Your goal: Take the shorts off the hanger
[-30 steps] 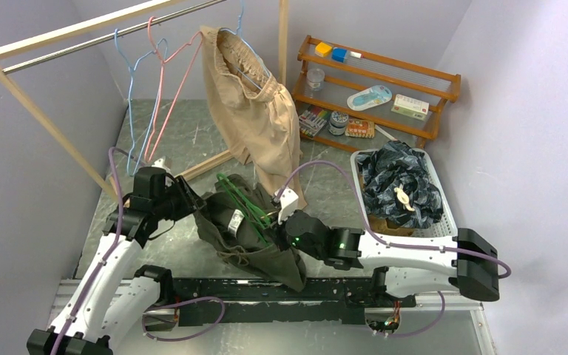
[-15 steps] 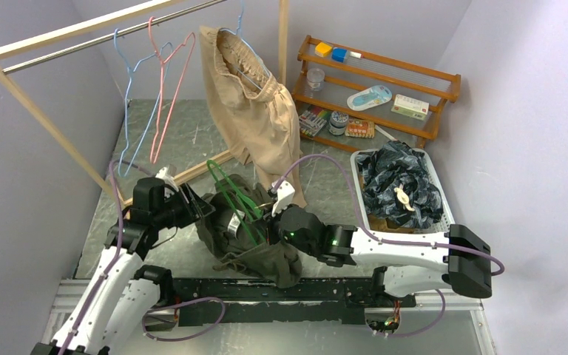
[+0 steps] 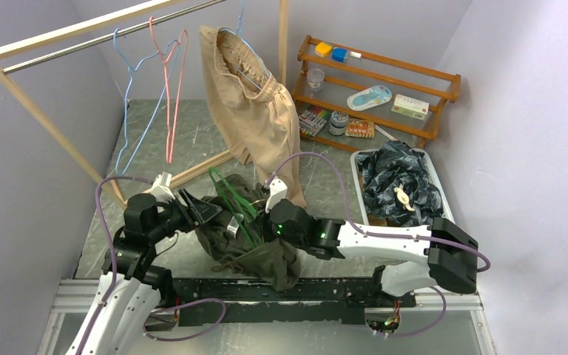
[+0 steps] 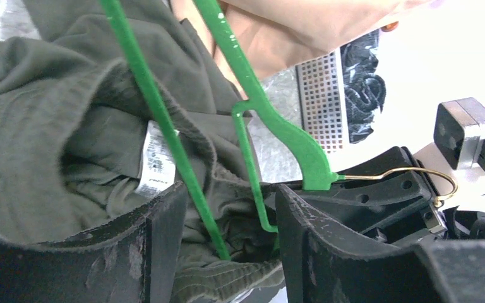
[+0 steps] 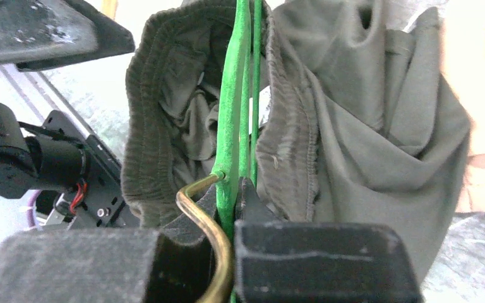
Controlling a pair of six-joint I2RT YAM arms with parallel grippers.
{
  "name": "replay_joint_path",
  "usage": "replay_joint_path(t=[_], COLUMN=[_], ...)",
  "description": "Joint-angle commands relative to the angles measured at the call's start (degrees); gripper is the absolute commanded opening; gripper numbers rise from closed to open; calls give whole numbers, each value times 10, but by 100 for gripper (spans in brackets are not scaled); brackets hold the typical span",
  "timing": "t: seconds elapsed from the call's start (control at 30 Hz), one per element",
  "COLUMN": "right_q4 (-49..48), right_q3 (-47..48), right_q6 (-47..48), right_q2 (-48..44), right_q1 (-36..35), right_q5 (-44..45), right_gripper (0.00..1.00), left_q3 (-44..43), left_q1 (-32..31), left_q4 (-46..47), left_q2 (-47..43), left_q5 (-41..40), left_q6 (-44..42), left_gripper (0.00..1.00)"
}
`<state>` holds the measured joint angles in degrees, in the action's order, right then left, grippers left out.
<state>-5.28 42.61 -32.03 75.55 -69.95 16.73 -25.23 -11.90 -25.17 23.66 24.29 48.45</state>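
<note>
Grey tabletop (image 3: 207, 133), overhead: our left gripper (image 3: 211, 211) sits wider and nearer the green hanger (image 3: 231, 198) than a second ago. Left wrist: fingers (image 4: 151, 233) open, short of the hanger's bar, olive shorts (image 4: 50, 139) still draped on it. Right wrist: right gripper (image 5: 230, 196) clenches the hanger's neck; we judge pulling-off next

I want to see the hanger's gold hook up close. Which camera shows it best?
The right wrist view: the gold hook looms close, beside the green hanger clamped in the right gripper. The left wrist view shows it thin and distant; from the top camera it is small but visible.
</note>
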Motion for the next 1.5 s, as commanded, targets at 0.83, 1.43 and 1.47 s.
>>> replay_joint_path(t=[0.83, 1.43, 1.47], right_q4=[-18, -48, -45], right_q3=[56, 30, 32], right_q6=[34, 43, 49], right_q2=[44, 21, 21], right_q1=[4, 4, 4], right_q5=[-92, -169, -169], right_gripper=[0, 0, 0], left_q3=[35, 66, 64], left_q1=[-22, -22, -22], left_q4=[130, 167, 161], left_q2=[65, 80, 78], left_q5=[-45, -99, -106], left_q6=[167, 228, 230], left_gripper=[56, 47, 44])
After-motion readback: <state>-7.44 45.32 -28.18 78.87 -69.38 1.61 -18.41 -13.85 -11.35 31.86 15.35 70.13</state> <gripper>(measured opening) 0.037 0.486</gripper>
